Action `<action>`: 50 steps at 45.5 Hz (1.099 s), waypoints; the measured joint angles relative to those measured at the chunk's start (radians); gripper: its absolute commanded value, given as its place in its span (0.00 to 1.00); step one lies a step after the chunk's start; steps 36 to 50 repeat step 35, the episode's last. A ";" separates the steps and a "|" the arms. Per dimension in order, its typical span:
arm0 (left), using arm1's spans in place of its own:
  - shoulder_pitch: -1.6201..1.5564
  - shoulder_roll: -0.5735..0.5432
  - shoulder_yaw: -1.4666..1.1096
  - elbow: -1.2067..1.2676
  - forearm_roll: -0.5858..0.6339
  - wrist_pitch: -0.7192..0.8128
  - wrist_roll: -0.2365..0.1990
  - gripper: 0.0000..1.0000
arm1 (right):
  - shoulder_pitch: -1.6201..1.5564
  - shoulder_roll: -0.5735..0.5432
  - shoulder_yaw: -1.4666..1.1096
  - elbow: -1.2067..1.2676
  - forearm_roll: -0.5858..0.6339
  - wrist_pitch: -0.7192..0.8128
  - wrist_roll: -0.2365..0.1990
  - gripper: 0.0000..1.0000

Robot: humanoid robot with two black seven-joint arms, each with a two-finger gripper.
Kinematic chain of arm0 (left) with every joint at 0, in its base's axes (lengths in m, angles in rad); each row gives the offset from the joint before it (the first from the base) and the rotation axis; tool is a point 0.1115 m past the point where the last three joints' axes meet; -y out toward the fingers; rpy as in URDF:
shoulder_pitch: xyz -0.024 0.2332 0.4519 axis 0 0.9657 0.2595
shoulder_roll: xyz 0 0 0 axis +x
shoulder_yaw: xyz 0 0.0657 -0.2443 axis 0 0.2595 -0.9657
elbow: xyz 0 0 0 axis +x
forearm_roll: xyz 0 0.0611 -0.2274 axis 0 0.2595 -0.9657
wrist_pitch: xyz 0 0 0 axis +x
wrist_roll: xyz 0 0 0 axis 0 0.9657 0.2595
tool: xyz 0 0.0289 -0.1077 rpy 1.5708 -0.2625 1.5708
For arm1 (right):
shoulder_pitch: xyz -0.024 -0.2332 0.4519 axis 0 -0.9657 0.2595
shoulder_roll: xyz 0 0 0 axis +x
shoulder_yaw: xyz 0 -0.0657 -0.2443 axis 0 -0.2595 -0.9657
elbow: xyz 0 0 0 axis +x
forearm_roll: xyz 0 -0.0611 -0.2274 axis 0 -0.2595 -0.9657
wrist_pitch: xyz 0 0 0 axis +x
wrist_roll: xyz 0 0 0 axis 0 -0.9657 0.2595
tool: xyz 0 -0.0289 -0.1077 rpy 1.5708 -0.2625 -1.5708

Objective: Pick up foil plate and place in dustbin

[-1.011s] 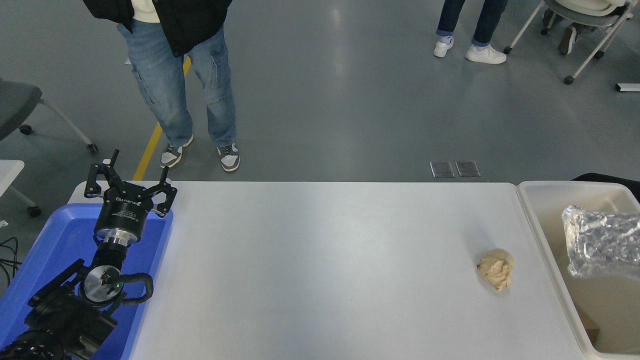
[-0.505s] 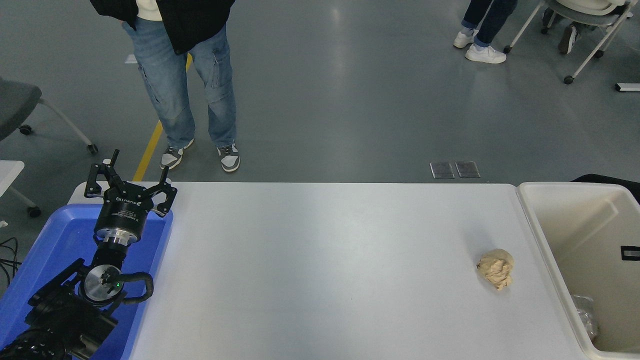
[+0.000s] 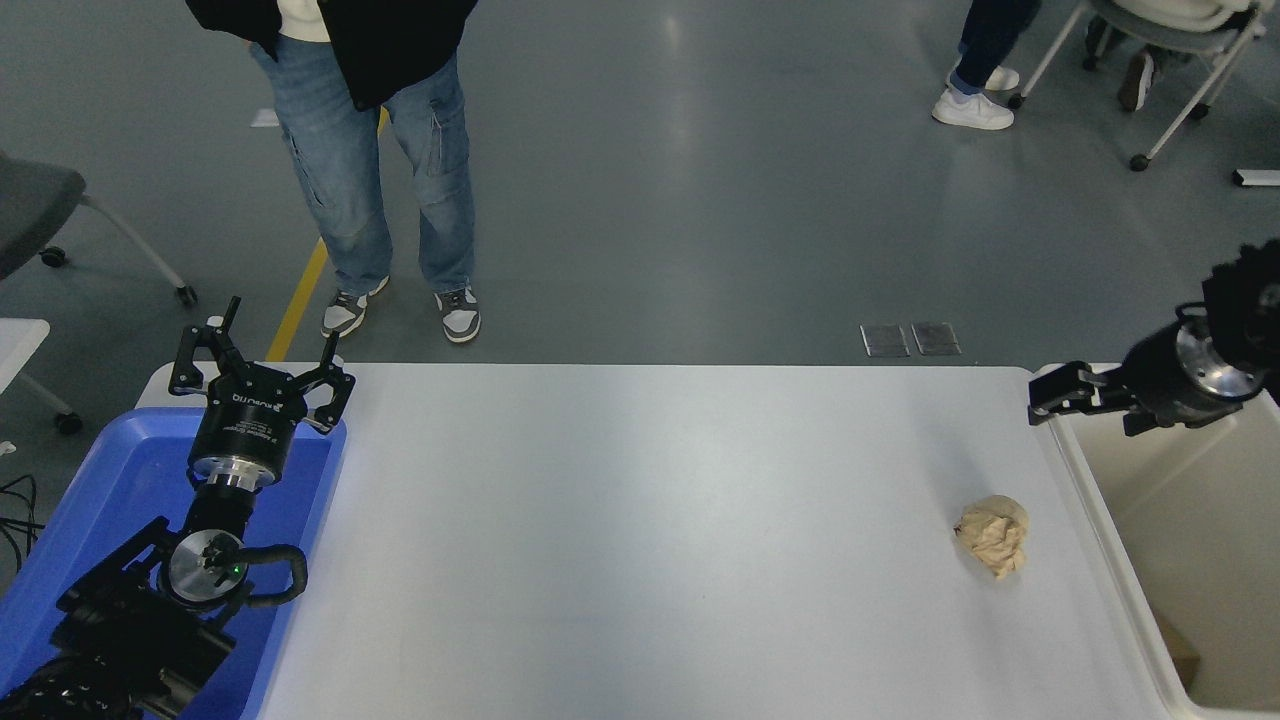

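The right gripper [image 3: 1050, 398] comes in from the right edge and points left over the bin's far left corner; it carries nothing, and from this angle I cannot tell whether its fingers are spread or closed. The left gripper [image 3: 262, 372] is parked at the lower left above the blue tray [image 3: 120, 470], its fingers spread apart and empty.

The white table [image 3: 640, 540] fills the lower half of the view. The bin [image 3: 1100, 520] stands against the table's right end, cream-white with deep walls; its inside is largely bare wall and floor, with a brown scrap low down near the left wall. The foil plate cannot be seen anywhere in this view, neither on the table nor in the visible part of the bin.

A tan paper ball [image 3: 993, 536] lies on the table, near the bin's left wall but apart from it.

A person in jeans [image 3: 380, 170] stands at the far side.
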 measured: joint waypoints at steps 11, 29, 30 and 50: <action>0.000 0.000 0.000 0.001 0.000 0.000 -0.001 1.00 | 0.256 0.201 -0.114 0.094 0.199 0.068 -0.002 1.00; 0.002 0.000 0.000 0.001 -0.003 0.005 -0.004 1.00 | 0.462 0.419 -0.191 0.147 0.354 0.093 -0.004 1.00; 0.002 0.000 0.000 0.001 -0.003 0.005 -0.004 1.00 | 0.467 0.424 -0.192 0.148 0.357 0.093 -0.004 1.00; 0.003 0.000 0.000 0.001 -0.003 0.005 -0.004 1.00 | 0.485 0.448 -0.198 0.154 0.371 0.094 -0.005 1.00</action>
